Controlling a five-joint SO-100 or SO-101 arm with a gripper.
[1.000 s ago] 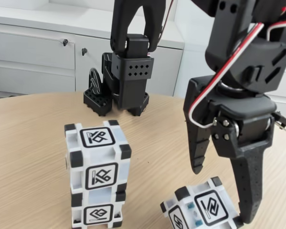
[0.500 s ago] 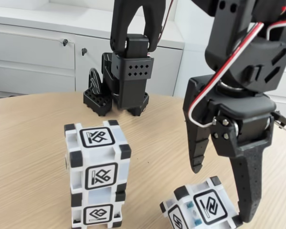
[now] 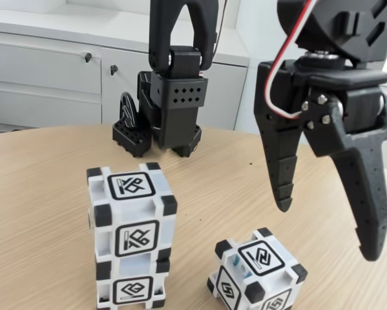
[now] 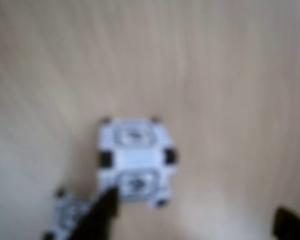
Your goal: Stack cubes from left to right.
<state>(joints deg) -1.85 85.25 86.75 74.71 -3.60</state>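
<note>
Fixed view: gripper (image 3: pixel 329 223) hangs above the counter (image 3: pixel 44 174) w/ jaws spread wide, nothing between them, clear of every cube. 2 cubes stand stacked at lower left: top cube (image 3: pixel 134 210) sits square on bottom cube (image 3: pixel 132 284), symbols facing the cam. 3rd cube (image 3: pixel 256 274) rests alone on the counter to the right of the stack, turned corner-on, below and just left of the gripper, not touching it. Arm base (image 3: pixel 170 103) at the back, white cabinets (image 3: pixel 44 71) behind.

Wrist view, blurry: stack (image 4: pixel 133 160) seen from above, dark fingertip (image 4: pixel 102 215) near its lower edge; the grey patch at bottom left is prob. the 3rd cube (image 4: pixel 64 217).
</note>
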